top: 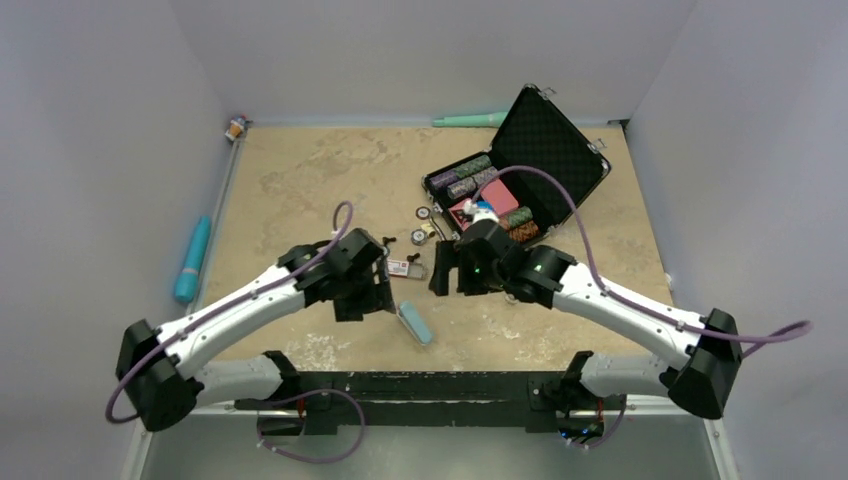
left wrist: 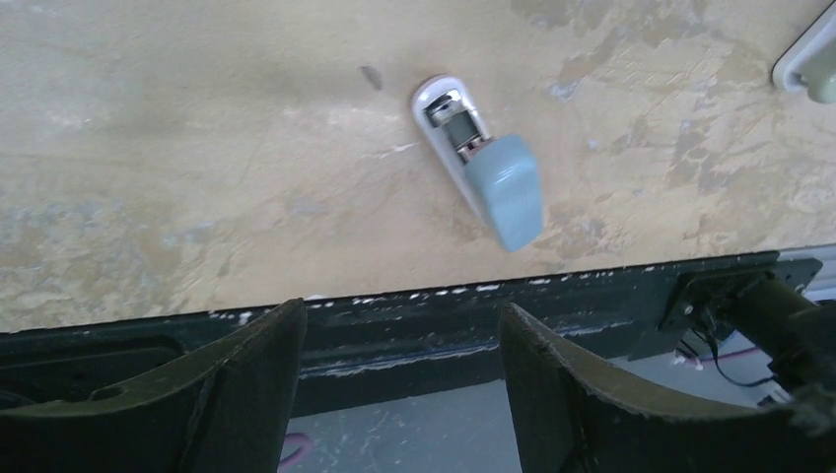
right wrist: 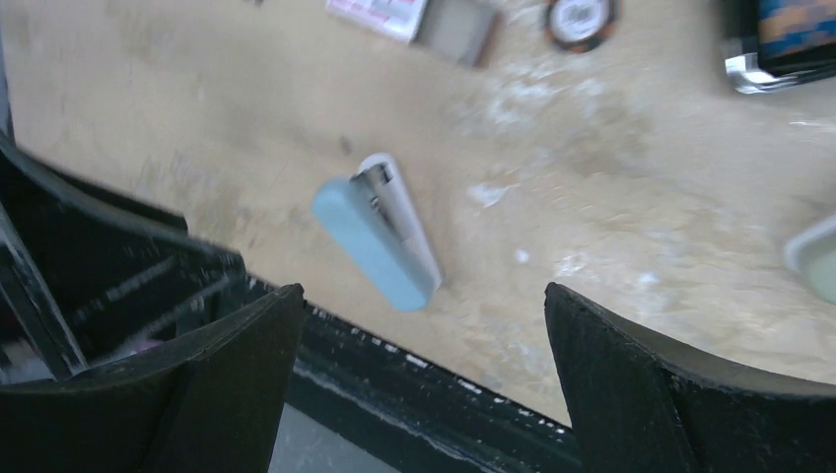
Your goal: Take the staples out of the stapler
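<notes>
Take the open black case (top: 548, 135) at the far side of the table (top: 300, 180) as your reference. The stapler (top: 415, 323) lies flat on the tabletop well apart from the case, out from its front corner toward the left arm's side and close to the table's near edge. Nothing touches it.

In the left wrist view, the stapler (left wrist: 478, 163) shows its light-blue top over only part of the pale base, and the silvery channel is exposed at the end pointing away from the camera. You cannot tell from these pictures whether staples sit in that channel. The right wrist view is blurred, but it shows the stapler (right wrist: 380, 232) apart from the other things on the surface.

Your right gripper (top: 450, 272) hangs just in front of the case, spread wide and empty, with the stapler visible between its fingers (right wrist: 237, 379). Your left gripper (top: 385, 298) sits farther from the case, above and just beside the stapler. Its jaws are also parted with nothing between them.

Two loose chips (top: 418, 237) and a small card (top: 403, 267) lie just off the case's front corner, between the two grippers.
</notes>
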`<state>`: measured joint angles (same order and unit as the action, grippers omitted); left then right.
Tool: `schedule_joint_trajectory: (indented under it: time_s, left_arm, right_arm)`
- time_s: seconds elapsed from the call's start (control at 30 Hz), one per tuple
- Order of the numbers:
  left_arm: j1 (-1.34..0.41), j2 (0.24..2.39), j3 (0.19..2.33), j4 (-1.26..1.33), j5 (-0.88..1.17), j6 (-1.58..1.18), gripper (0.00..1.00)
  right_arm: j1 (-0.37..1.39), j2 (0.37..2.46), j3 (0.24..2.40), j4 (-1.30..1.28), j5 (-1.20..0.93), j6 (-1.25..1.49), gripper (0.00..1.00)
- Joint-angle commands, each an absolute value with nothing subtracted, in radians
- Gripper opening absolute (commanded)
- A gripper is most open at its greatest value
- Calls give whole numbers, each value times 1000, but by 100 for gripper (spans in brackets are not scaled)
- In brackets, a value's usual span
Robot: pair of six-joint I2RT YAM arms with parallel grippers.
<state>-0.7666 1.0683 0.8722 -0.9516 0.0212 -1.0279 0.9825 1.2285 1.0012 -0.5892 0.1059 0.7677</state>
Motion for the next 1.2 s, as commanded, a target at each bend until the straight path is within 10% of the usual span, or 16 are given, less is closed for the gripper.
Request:
schedule_joint_trajectory:
  time_s: [0.0, 1.0, 1.17]
  left_arm:
    - [-893, 1238, 1037, -949, -137, -1182, 75]
    - [-1053, 1808, 1347, -1095, -215, -1474, 66]
    - [-1061, 1842, 1359, -1066, -219, -1486, 39]
  right_arm:
    - [851, 1127, 1057, -695, 207, 802, 95]
    - [831, 987, 1215, -777, -30, 630, 95]
    - [830, 993, 1264, -790, -50, 599, 95]
